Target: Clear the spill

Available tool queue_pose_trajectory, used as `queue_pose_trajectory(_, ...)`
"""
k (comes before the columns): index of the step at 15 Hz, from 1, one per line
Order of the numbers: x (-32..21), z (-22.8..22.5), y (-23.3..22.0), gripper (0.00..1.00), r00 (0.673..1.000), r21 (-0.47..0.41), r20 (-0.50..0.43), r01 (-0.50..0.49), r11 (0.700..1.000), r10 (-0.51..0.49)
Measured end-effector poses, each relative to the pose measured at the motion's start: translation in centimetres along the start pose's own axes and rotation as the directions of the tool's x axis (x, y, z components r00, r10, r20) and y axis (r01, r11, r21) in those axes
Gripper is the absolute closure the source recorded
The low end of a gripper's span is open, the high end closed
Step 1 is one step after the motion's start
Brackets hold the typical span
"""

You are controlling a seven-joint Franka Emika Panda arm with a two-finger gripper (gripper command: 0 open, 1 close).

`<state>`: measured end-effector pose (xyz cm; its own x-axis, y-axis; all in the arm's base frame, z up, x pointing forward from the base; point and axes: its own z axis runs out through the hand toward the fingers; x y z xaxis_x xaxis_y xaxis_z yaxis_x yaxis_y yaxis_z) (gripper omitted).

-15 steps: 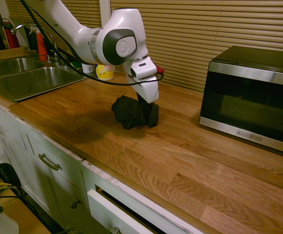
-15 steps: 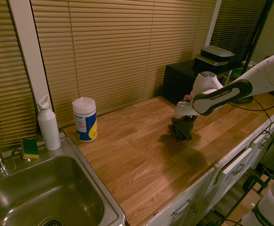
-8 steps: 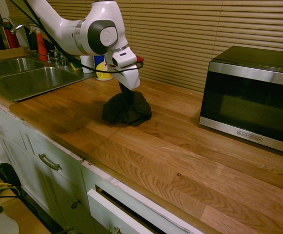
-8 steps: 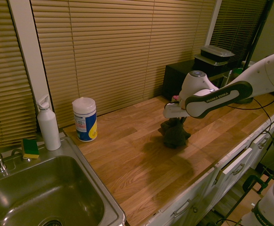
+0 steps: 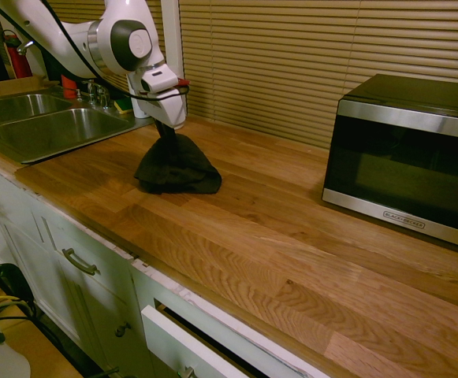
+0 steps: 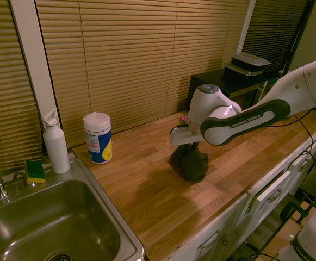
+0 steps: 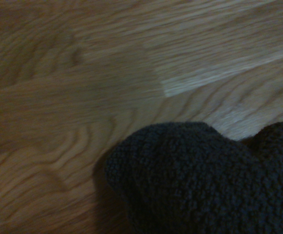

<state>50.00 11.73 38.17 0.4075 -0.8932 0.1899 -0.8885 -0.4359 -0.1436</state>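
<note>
White two-finger gripper (image 5: 165, 128) clamps the bunched dark terry cloth (image 5: 177, 167); keep it pressed flat to the wooden counter (image 5: 292, 236) while wiping

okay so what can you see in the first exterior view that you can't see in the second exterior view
Only the first exterior view shows the drawer standing ajar under the counter, the microwave's glass door with its brand strip, and a red-topped spray bottle behind the sink.

Only the second exterior view shows the green and yellow sponge, the white bottle and the whole wipes canister.

Both show the gripper holding the dark cloth bunched on the wooden counter, plus the sink and closed blinds.
</note>
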Motion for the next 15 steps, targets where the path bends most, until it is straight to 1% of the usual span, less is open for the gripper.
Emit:
queue_pose_trajectory(5,-6.6,-1.3,-2.6,1.0,0.997,0.017,-0.011,0.073,0.997,-0.073)
queue_pose_trajectory(10,-11.7,-0.4,-7.9,1.0,0.99,0.011,-0.009,0.138,0.99,-0.137)
queue_pose_trajectory(12,-13.5,-0.6,-9.8,1.0,0.988,0.012,-0.007,0.152,0.988,-0.152)
queue_pose_trajectory(15,-15.3,-1.1,-11.2,1.0,0.986,0.032,0.001,0.164,0.986,-0.164)
